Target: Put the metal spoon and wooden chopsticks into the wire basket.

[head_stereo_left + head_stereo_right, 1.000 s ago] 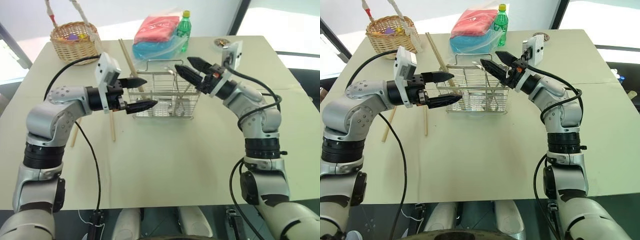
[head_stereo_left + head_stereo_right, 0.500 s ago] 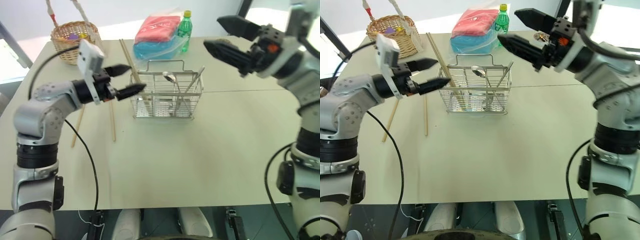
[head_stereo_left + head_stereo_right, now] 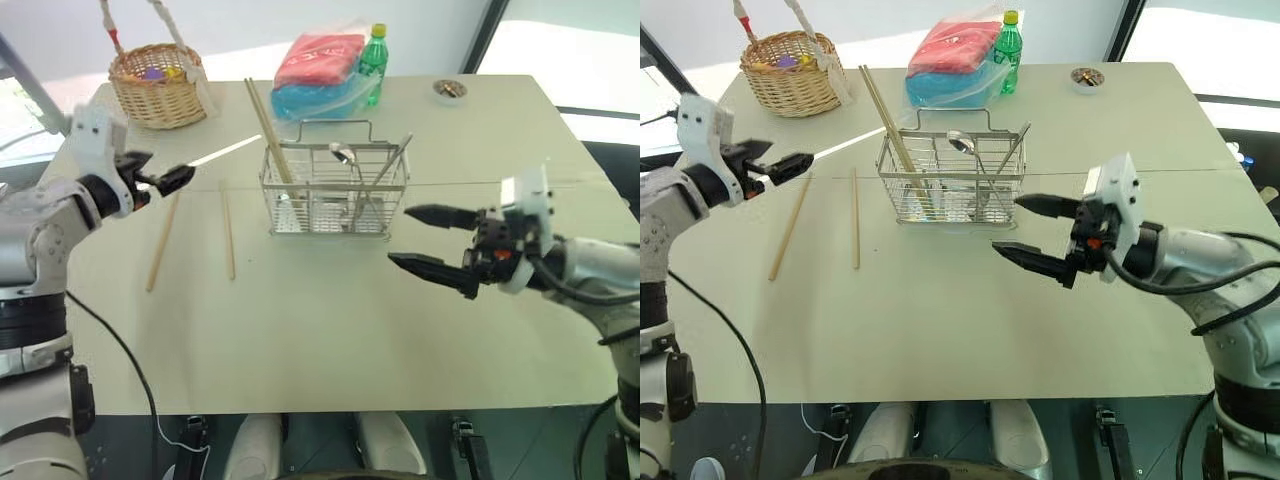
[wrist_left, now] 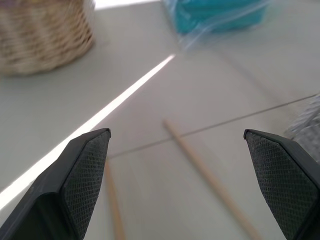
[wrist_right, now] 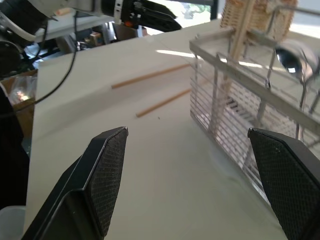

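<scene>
Wooden chopsticks [image 3: 228, 236] on the tabletop [image 3: 330, 320] look light, stiff and roll-prone; we'd pinch mid-length. Left end effector [image 3: 160, 176] and right end effector [image 3: 432, 243] gape wide, empty.

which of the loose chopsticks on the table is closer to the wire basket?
The shorter-looking chopstick, lying nearly straight beside the wire basket. The other loose chopstick lies farther out on the robot's left, slanted, nearer the left tool.
</scene>
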Tool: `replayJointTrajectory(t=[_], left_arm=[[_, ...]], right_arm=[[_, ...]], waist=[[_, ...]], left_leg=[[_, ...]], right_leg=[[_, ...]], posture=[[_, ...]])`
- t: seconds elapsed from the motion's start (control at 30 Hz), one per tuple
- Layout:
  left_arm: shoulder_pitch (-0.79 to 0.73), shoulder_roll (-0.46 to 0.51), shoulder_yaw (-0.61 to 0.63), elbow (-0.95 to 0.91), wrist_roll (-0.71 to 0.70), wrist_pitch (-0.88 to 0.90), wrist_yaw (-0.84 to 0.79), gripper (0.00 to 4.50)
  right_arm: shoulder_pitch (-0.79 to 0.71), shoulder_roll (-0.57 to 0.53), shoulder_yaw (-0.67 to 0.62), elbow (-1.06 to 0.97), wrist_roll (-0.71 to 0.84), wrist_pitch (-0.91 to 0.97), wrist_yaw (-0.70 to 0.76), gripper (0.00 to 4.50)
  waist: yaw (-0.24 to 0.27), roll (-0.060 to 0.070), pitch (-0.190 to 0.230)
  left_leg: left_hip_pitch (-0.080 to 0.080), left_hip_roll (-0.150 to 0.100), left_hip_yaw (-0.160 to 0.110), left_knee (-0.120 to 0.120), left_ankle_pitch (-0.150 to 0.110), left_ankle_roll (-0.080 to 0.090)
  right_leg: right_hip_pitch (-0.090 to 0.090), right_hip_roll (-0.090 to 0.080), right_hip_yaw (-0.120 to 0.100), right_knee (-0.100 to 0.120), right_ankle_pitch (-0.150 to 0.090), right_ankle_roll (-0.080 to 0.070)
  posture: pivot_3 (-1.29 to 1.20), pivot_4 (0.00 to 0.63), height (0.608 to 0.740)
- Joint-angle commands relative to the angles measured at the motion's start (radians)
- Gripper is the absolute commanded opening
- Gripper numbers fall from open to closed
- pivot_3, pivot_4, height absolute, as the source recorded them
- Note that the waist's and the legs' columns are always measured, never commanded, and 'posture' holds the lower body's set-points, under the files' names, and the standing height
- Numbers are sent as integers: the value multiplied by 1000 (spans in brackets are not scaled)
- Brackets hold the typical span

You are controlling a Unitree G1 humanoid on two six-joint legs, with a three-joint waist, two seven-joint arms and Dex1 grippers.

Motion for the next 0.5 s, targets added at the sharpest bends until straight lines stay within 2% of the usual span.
replayJointTrajectory(t=[0.03, 0.2, 0.5], left_arm=[[-40, -27, -7, 93, 55, 12, 70, 4500], [-115, -67, -79, 251, 131, -14, 91, 4500], [-304, -141, -192, 620, 286, -124, 98, 4500]], right_arm=[[95, 15, 10, -75, -60, -76, -12, 3949], [161, 30, 32, -110, -78, -112, -20, 3949], [161, 27, 16, -104, -55, -114, -42, 3949]], waist=[[8, 0, 0], [12, -1, 0], [7, -2, -1]], left_leg=[[0, 0, 0, 0, 0, 0], [0, -1, 0, 1, 0, -1], [0, -2, 0, 1, 1, -1]], right_leg=[[0, 0, 0, 0, 0, 0], [1, 0, 0, 0, 0, 0], [0, 0, -1, 0, 2, 1]], posture=[[0, 150, 740], [0, 150, 740], [0, 150, 740]])
